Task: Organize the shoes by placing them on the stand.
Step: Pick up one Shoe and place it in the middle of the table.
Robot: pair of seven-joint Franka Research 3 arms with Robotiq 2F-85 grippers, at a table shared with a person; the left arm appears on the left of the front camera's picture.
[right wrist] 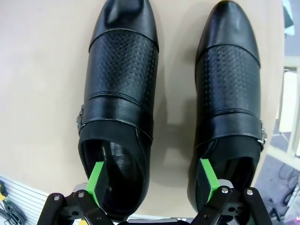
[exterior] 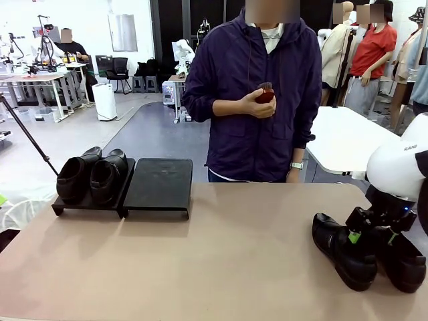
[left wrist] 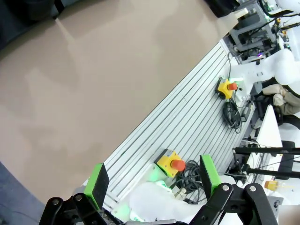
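Shoes (right wrist: 124, 89) lie under wide-spread right end effector (right wrist: 152, 180).

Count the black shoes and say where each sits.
4. Two shoes sit side by side on the left stand platform; two more shoes stand on the table beneath the right end effector. None seem hidden.

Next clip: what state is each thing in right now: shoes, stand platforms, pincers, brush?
Shoes on the stand: upright, side by side on the left platform.
Right platform: no shoe on it.
Shoes on the table: upright, side by side, off the stand.
Right pincer: open, a finger over each table shoe's opening.
Left pincer: open, holding nothing.
Brush: held in the person's hand.
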